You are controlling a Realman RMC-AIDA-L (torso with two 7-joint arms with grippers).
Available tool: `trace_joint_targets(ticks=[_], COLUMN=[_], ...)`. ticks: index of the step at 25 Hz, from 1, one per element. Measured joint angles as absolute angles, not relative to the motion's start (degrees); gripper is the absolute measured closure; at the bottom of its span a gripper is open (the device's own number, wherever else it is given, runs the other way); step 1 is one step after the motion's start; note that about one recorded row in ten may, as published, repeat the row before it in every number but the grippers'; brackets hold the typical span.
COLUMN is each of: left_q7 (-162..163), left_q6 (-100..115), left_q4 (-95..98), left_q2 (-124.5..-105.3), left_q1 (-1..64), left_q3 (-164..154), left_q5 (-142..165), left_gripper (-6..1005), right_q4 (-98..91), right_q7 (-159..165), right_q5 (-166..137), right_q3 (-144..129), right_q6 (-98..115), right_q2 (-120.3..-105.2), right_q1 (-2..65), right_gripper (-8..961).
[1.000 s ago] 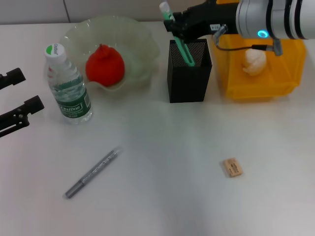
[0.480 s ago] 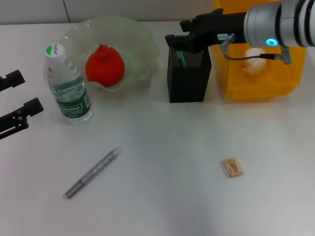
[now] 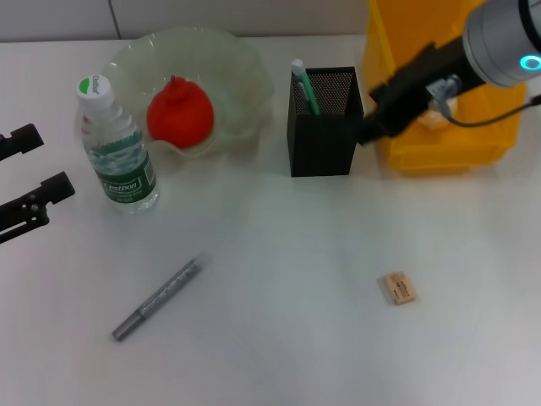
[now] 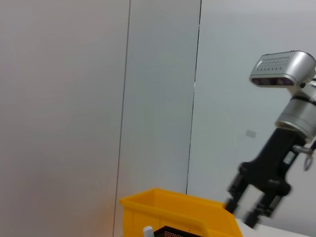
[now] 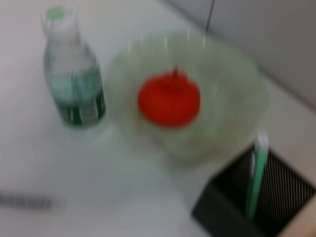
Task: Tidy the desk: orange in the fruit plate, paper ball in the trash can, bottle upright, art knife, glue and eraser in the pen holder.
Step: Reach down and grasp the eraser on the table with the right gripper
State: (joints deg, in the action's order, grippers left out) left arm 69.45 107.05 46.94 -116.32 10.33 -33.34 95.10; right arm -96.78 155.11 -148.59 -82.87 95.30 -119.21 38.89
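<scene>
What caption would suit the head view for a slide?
Right gripper beside the black mesh pen holder holding a green stick; eraser and silver pen-like tool lie on the desk.

The clear plastic water bottle (image 3: pixel 118 148) with a white cap, standing upright just beside the pale green fruit plate (image 3: pixel 241 76), carries a green label with white lettering that seems to read "Cestbon". Its cap also bears small green print, too small to read. Nothing else shows readable text.
</scene>
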Motion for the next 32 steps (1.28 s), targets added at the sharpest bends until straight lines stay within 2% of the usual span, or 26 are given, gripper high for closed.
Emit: trace_joint_targets(ticks=[9, 20, 32], left_q7=[69.19, 69.16, 69.16], left_q6=[107.05, 107.15, 107.08], left_q4=[46.94, 45.6, 45.41], left_q2=[-116.38, -116.27, -116.37], left_q1=[10.28, 10.15, 10.1], left_q3=[-33.57, -33.58, -33.66], left_q5=[95.1, 95.26, 96.04], left_gripper=[242, 242, 242], right_q4=[-91.83, -76.37, -71.43], right_q7=[157.04, 158.64, 159.48], right_q5=[-150.06, -150.57, -150.59], right_q3=[-87.54, -95.14, -99.01], right_q6=[106.53, 100.76, 97.21], right_q2=[-119.37, -119.53, -119.69], right_q1=[41.87, 43.82, 44.76], right_gripper=[363, 364, 364])
